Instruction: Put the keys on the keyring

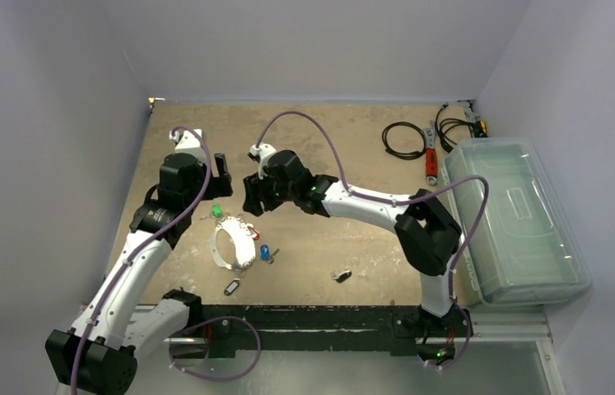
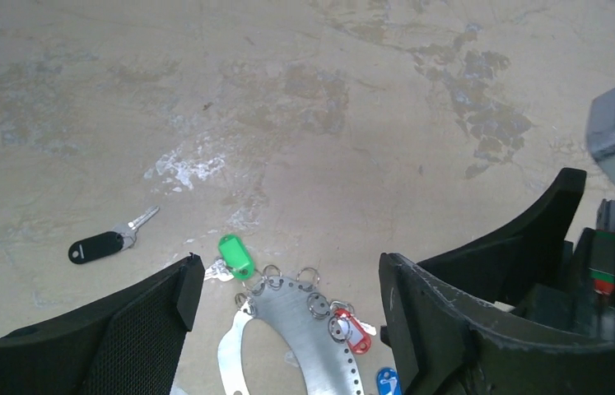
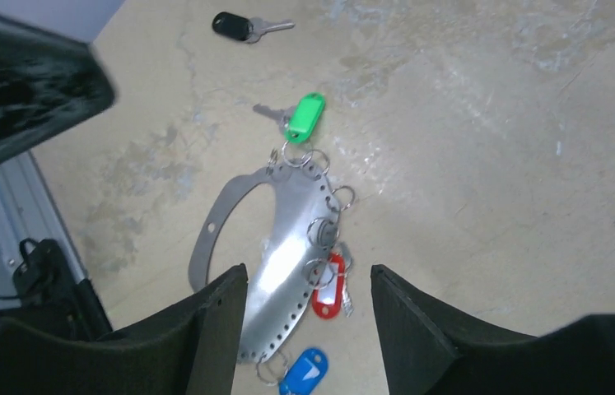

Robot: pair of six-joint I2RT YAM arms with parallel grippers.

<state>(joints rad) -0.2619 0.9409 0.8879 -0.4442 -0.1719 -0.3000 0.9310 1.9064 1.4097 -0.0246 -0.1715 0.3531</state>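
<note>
With the left gripper (image 2: 287,280) and the right gripper (image 3: 308,284) open and empty, the keyring (image 3: 283,247) was judged light, stiff and slippery, best pinched at its flat crescent.

I see the keyring (image 3: 286,262) lying flat on the table (image 1: 345,239): a thin silver hoop, one side a wide, perforated crescent strung with small split rings. A green-tagged key (image 3: 305,115) touches the ring at one end, a red-tagged key (image 3: 328,295) lies against the crescent's middle, and a blue-tagged key (image 3: 304,372) lies by the other end. A black-headed key (image 3: 232,25) lies apart, beyond the green one. Two more dark keys (image 1: 231,287) (image 1: 342,276) lie well apart towards the near edge.
</note>
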